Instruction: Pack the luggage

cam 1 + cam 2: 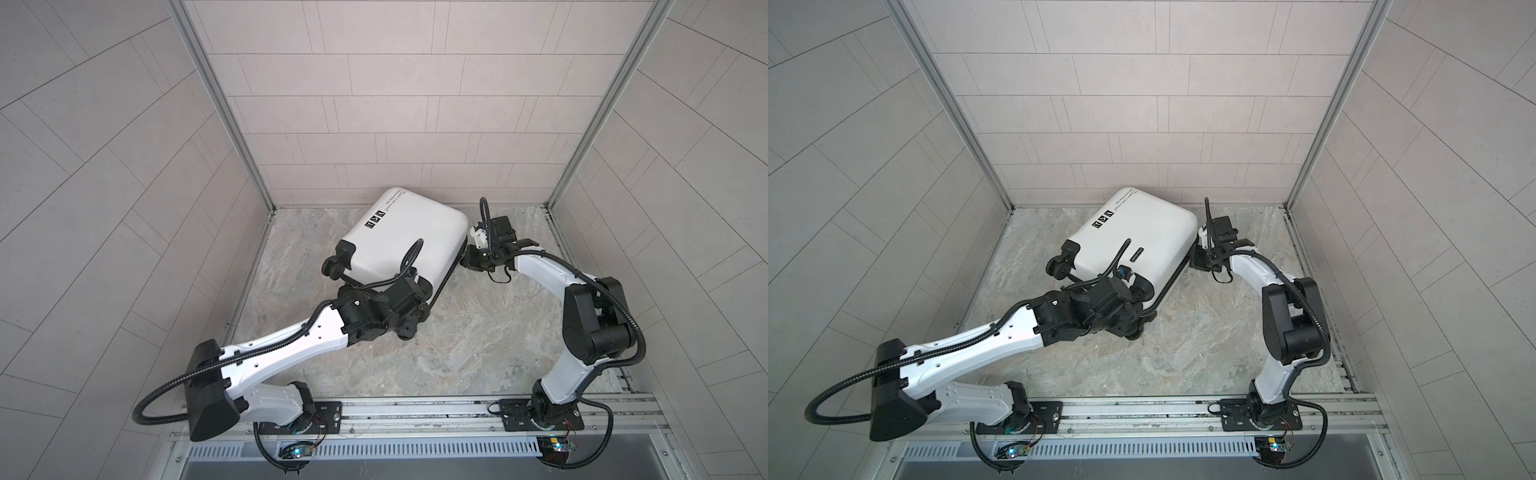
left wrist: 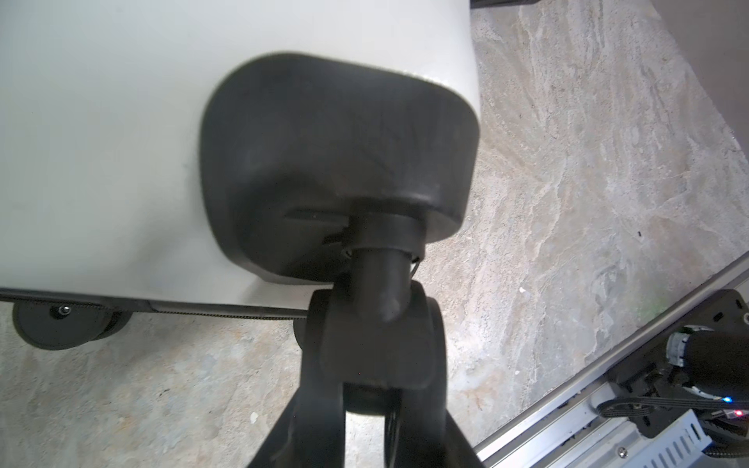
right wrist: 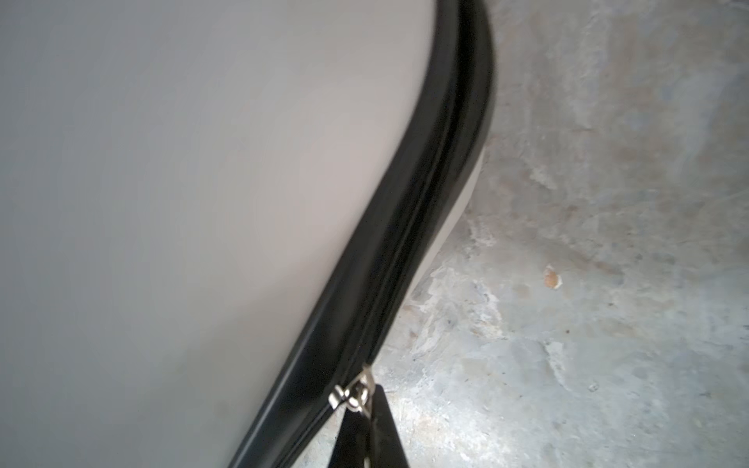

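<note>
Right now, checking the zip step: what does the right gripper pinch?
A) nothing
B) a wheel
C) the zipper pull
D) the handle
C: the right wrist view shows the right gripper shut on the metal zipper pull of the luggage.

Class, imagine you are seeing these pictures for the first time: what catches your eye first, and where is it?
A closed white suitcase lies near the back of the table. The left pincer clamps a black wheel at the suitcase's near corner. The right pincer is shut on the zip pull on its right edge.
</note>
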You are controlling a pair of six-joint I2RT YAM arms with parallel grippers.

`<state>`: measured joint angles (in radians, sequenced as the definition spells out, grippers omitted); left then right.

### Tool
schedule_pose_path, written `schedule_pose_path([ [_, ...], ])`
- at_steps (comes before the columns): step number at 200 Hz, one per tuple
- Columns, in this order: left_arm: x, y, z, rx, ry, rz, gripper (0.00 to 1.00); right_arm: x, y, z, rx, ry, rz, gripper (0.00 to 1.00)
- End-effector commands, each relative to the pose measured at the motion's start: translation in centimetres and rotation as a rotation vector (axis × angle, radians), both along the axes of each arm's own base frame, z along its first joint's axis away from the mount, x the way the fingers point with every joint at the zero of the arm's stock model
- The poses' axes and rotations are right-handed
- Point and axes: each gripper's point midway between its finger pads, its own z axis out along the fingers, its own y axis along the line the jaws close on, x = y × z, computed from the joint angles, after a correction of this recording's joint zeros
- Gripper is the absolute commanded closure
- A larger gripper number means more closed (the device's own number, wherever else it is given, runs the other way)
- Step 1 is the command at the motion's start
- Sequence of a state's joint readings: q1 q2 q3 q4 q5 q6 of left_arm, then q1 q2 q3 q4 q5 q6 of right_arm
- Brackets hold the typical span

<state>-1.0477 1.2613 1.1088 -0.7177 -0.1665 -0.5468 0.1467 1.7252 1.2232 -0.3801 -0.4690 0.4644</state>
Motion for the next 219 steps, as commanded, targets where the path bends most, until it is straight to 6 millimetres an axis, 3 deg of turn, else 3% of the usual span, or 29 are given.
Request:
schedule_pose_path([
  [1,0.4,2.2,3.4,-0.034,-0.103,0.062,1.00,1.9,-4.8,0.0,-0.096,-0.008,-0.155,1.00],
  [119,-2.0,7.9,2.8,0.019,-0.116,0.089,1.00,5.6,-11.0,0.8,-0.206,-0.065,-0.284,1.00],
  [184,-2.8,10.6,2.9,0.022,-0.133,0.130,1.00,7.7,-11.1,2.2,-0.232,-0.138,-0.248,1.00],
  [219,-2.6,10.8,3.1,0.020,-0.145,0.151,1.00,7.2,-9.3,2.0,-0.213,-0.147,-0.145,1.00],
])
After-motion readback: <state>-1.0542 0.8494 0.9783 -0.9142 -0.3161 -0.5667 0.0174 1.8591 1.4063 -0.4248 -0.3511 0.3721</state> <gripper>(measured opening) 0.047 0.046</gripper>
